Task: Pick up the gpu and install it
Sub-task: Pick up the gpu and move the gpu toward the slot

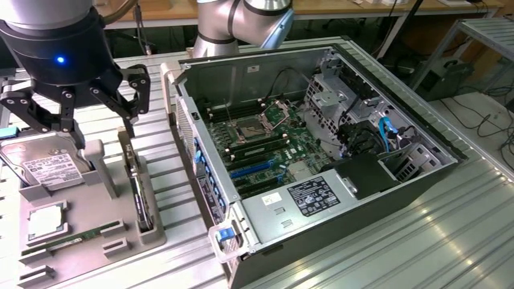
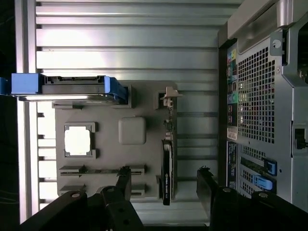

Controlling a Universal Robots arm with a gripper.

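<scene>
- Gripper (image 1: 100, 123) being hovered above grey moulded tray (image 1: 88, 201); jaws being held wide apart, nothing being gripped.
- gpu (image 1: 138, 192) being stood on edge in narrow tray slot, probably so thin faces are being offered for pinching.
- Wrist view: gpu (image 2: 166, 168) being framed between dark fingers (image 2: 124, 180), untouched.
- gpu: thin flat black card, pale metal bracket at one end.
- Steel tower case (image 1: 265, 66) being laid open just beside tray, green board being exposed.

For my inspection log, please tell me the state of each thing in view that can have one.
pincer: open, holds nothing, over the gpu.
gpu: on edge in its tray slot, not gripped.
hard drive: standing in its holder, leaning.
memory stick: lying in its slot.
case: open, side panel off.
card slots: empty.
</scene>
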